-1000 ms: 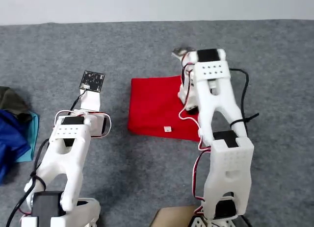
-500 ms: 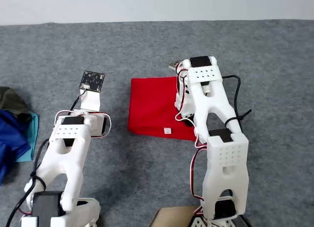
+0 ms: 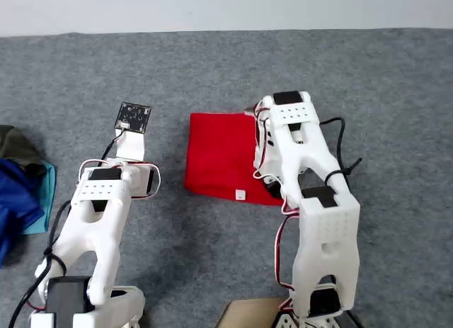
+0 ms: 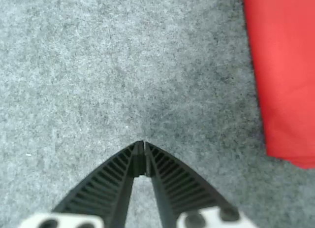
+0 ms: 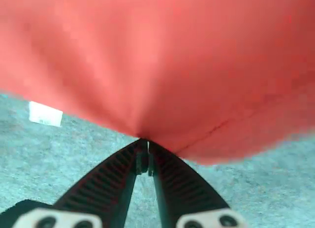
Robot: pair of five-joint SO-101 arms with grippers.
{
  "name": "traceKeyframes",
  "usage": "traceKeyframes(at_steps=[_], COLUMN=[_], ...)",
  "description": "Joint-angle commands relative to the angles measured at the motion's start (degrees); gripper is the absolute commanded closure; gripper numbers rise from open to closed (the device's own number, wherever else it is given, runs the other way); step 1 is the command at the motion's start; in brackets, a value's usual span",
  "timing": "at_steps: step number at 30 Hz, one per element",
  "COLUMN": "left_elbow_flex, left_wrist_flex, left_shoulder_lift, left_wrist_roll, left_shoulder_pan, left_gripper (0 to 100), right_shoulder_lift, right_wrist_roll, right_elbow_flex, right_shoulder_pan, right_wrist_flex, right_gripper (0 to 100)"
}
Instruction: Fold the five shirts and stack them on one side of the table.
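Right gripper (image 5: 143, 145) clenched on red shirt (image 3: 219, 158) edge; thin pinch could slip, letting fold spring open. Left gripper (image 4: 144, 148) closed, empty.

One folded shirt (image 3: 219, 154) centre, shirt pile (image 3: 18, 186) left
The folded shirt lies on the surface (image 3: 389, 94), the right pincer (image 5: 142, 151) at its edge; the shirt pile sits at the frame's left edge.

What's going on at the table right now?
The right end effector is shut on an edge of the folded red shirt, not far from its white tag. The left end effector is shut with nothing in it, over the grey mat beside that shirt. A crumpled heap of shirts, blue, teal and dark, lies at the edge on the left arm's side.
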Motion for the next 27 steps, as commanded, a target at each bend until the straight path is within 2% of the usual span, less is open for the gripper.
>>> traceKeyframes(at_steps=[1,5,7,10,14,17,24,27], left_elbow_flex=[-0.2,-0.2,-0.2,-0.2,-0.2,-0.2,-0.2,-0.2], left_wrist_flex=[-1.0,-1.0,-1.0,-1.0,-1.0,-1.0,-1.0,-1.0], left_shoulder_lift=[-2.1,-2.1,-2.1,-2.1,-2.1,-2.1,-2.1,-2.1], left_wrist_roll=[0.5,0.5,0.5,0.5,0.5,0.5,0.5,0.5], left_shoulder_pan=[0.4,0.4,0.4,0.4,0.4,0.4,0.4,0.4], left_gripper=[99,99,99,99,99,99,99,99], right_shoulder_lift=[-9.0,-15.3,-16.7,-16.2,-13.2,-9.9,-2.2,1.4], right_wrist_roll=[-0.2,-0.4,-0.4,-1.6,-10.3,-14.9,-15.7,-15.5], right_elbow_flex=[-0.4,-0.4,-0.4,-0.4,-0.4,-0.4,-0.4,-0.4], right_shoulder_pan=[-1.6,-2.3,-2.2,-2.1,-2.3,-3.1,-5.6,-6.0], right_wrist_flex=[2.2,-0.7,-3.4,-6.4,-11.4,-15.4,-24.7,-27.1], right_gripper=[98.9,98.3,94.6,81.7,65.2,57.8,56.9,59.9])
